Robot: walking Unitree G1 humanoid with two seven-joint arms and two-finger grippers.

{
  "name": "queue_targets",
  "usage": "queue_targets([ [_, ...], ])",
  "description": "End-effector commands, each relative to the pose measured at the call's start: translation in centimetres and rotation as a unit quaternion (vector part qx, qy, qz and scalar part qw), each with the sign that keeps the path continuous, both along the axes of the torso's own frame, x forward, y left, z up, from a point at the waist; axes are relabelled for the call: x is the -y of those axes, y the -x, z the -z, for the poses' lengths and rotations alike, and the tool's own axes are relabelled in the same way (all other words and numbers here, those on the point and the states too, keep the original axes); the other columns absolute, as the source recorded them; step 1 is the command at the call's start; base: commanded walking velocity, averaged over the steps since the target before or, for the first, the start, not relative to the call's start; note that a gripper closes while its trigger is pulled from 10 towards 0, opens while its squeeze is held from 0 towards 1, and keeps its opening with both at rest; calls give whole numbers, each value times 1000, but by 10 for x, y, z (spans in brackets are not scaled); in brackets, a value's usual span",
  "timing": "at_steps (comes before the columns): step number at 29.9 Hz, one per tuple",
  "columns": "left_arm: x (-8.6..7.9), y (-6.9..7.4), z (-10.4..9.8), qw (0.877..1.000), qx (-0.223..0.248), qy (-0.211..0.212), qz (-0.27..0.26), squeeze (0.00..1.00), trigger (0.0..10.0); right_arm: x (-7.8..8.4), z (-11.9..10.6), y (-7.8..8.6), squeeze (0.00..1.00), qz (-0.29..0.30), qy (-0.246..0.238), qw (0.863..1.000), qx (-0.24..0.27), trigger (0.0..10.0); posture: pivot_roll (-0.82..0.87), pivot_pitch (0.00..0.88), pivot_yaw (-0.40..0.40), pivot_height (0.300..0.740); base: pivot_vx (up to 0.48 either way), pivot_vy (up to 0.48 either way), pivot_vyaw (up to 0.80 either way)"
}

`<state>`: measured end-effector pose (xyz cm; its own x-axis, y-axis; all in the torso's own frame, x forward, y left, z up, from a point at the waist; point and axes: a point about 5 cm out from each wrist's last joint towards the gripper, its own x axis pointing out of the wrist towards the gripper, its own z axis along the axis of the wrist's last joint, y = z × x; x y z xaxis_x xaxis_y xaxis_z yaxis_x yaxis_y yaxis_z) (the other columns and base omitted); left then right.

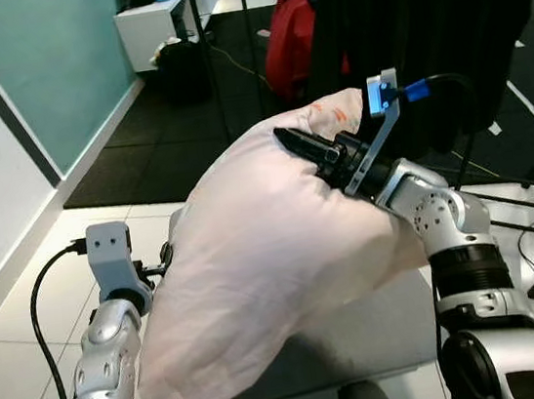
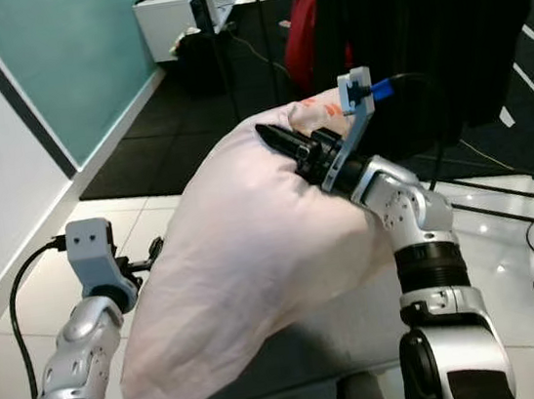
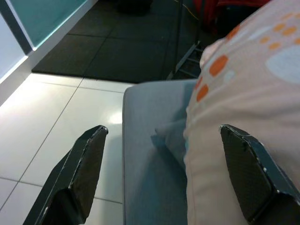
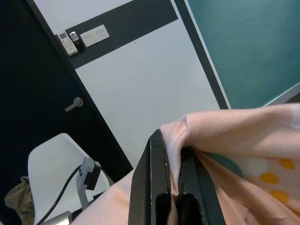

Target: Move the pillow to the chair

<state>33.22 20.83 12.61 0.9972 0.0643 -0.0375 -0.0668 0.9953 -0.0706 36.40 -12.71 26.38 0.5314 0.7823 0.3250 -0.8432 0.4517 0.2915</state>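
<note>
Landmark: the grey padded chair seat (image 1: 364, 334) right in front of the robot, everything below is placed against it.

Left gripper (image 3: 164, 164): sits at the seat's left edge, black fingers (image 3: 84, 164) spread wide apart, one out over the white tiled floor (image 1: 16, 390) and the other pressed up against the pillow's side. Not clamping anything, more like bracing it.

Pillow: big soft pale pink pillow with orange and light blue spots (image 1: 265, 259), slumped across the seat. Its lower end looks like it's resting on the cushion and hanging a bit past the seat's left front corner, while the top end is hoisted up above the seat.

Right gripper (image 4: 171, 187): up above the back half of the seat, fingers pinched together on a fold of the pillow's fabric at its upper edge. That's what's holding the high end up.

Behind the seat: black fabric hanging (image 1: 422, 31) with something red (image 1: 288, 44) next to it, dark floor mats beyond.

Progress: I'd say mostly there, the pillow is over the chair and partly down on it already. What's left, by my guess, is lowering that top end, letting go of the fabric and pulling both arms clear. It might slide off the left side when released, since a chunk overhangs there.
</note>
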Motion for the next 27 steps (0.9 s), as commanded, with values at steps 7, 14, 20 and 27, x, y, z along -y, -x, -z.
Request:
queue_targets([
  [7,3,6,10,1000,-10,9,4,0,10000,-21,-16,15,0,-53,-26,997,38,0,-204,17,16,685,0,0,0],
  [14,12,11,23,999,-33,13,9,0,10000,-39,4,25,0,-74,-19,997,8,0,-202,22,17,714,-183,0,0],
  [20,13,12,23,999,-29,8,16,0,10000,-39,6,23,0,-50,-7,999,6,4824,-202,23,17,729,-160,0,0],
  [27,12,14,24,999,-30,-14,15,0,10000,-41,26,25,0,-21,53,998,-12,10000,-202,22,19,729,0,0,0],
])
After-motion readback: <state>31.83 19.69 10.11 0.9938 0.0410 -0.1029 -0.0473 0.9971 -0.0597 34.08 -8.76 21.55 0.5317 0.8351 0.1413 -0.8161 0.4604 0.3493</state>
